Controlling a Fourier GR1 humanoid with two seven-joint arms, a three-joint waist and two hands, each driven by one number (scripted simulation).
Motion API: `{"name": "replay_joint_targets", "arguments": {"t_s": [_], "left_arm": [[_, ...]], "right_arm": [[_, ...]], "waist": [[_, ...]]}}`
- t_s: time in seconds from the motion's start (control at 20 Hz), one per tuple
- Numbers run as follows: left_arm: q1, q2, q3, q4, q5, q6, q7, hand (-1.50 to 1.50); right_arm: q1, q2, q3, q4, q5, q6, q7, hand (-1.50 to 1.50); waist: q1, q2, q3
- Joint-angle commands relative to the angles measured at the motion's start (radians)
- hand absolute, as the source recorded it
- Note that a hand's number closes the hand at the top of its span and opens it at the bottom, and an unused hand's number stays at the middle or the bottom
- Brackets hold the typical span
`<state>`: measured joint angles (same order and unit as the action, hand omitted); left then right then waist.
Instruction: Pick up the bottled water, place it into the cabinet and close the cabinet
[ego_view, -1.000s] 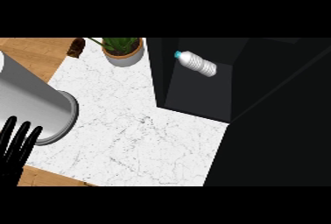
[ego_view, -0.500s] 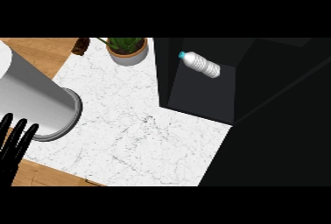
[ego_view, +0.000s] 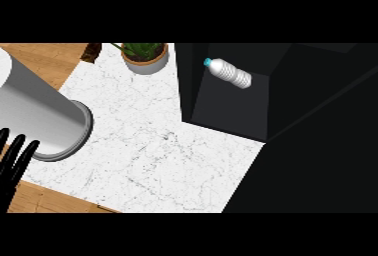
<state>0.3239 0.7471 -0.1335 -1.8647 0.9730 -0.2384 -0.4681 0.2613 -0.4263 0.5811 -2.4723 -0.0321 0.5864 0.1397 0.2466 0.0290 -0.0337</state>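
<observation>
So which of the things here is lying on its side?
The bottled water, lying inside the dark cabinet, blue cap pointing left; the potted plant stands upright.

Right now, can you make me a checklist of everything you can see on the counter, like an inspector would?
Surface: white marble counter, with wooden floor or board at the left edge.
Job's things: bottled water lies on its side inside the dark cabinet, blue cap toward the left.
Clutter: potted plant at the counter's far edge; a small brown thing beside it, too small to tell.
Hands: left hand at the left edge, fingers straight, holding nothing; the large grey cylinder behind it stands on the counter. Right hand not in view.
Cables: nothing seen.
Surroundings: the right side is dark; the cabinet door cannot be made out.
</observation>
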Motion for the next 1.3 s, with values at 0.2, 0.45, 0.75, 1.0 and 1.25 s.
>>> {"name": "replay_joint_targets", "arguments": {"t_s": [0.2, 0.45, 0.75, 1.0, 1.25], "left_arm": [[-0.011, 0.006, 0.027, 0.02, 0.01, -0.012, -0.008, -1.5], [-0.024, 0.016, 0.022, 0.01, 0.012, -0.035, 0.0, -1.5], [-0.035, 0.02, 0.04, 0.013, 0.03, -0.044, -0.001, -1.5], [-0.027, 0.023, 0.04, 0.039, 0.029, -0.046, 0.006, -1.5], [-0.029, 0.018, 0.043, 0.038, 0.035, -0.037, 0.008, -1.5]], "right_arm": [[-0.016, 0.084, 0.124, 0.068, -0.087, -0.022, 0.08, 1.5], [-0.027, 0.09, 0.124, 0.108, -0.172, 0.01, 0.06, 1.5], [-0.049, 0.128, 0.048, 0.152, -0.211, -0.032, 0.065, 1.5], [-0.198, 0.171, -0.012, 0.208, -0.185, -0.066, 0.147, 1.5], [-0.356, 0.197, -0.036, 0.303, -0.177, -0.066, 0.251, 1.5]], "waist": [[0.007, 0.028, 0.004], [0.04, 0.046, 0.007], [0.029, 0.044, 0.008], [0.015, 0.029, 0.009], [0.002, 0.017, 0.011]]}}
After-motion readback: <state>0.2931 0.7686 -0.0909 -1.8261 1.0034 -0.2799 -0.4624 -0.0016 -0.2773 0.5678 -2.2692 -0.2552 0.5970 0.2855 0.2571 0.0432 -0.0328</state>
